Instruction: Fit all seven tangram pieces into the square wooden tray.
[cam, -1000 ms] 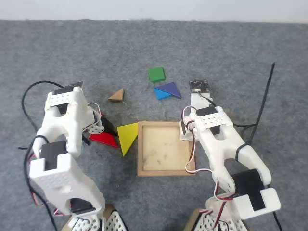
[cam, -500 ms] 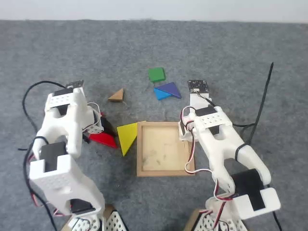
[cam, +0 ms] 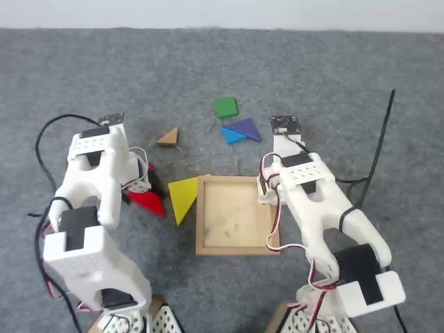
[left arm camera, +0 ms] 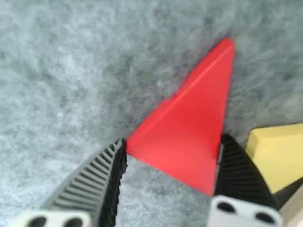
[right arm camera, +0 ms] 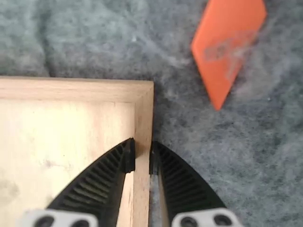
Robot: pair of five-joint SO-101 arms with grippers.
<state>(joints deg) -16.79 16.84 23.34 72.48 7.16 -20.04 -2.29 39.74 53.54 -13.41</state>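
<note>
- Fingers of the left gripper (left arm camera: 173, 144) are spread wide and placed on both sides of the red triangle (left arm camera: 189, 137), which lies flat at left of centre in the high view.
- Grey carpet (cam: 333, 69) is laid over the table.
- At the tray (cam: 236, 179), centre frame, the yellow triangle (cam: 182, 195) is set by the left edge and the orange parallelogram (right arm camera: 229, 40) near a corner.
- Above it are scattered a green square (cam: 225, 107), blue triangle (cam: 232, 134), purple triangle (cam: 246, 127) and brown triangle (cam: 167, 137).
- The tray's right wall is pinched by the nearly closed right gripper (right arm camera: 142, 151).

The left arm (cam: 94, 182) and right arm (cam: 313, 195) wore blocky white shells over black servos, with thin red, black and white cables (cam: 278, 211) looping at the joints. The left gripper (left arm camera: 170, 151) and right gripper (right arm camera: 142, 156) had black ribbed fingers (left arm camera: 102, 175) on white, holed mounts.
</note>
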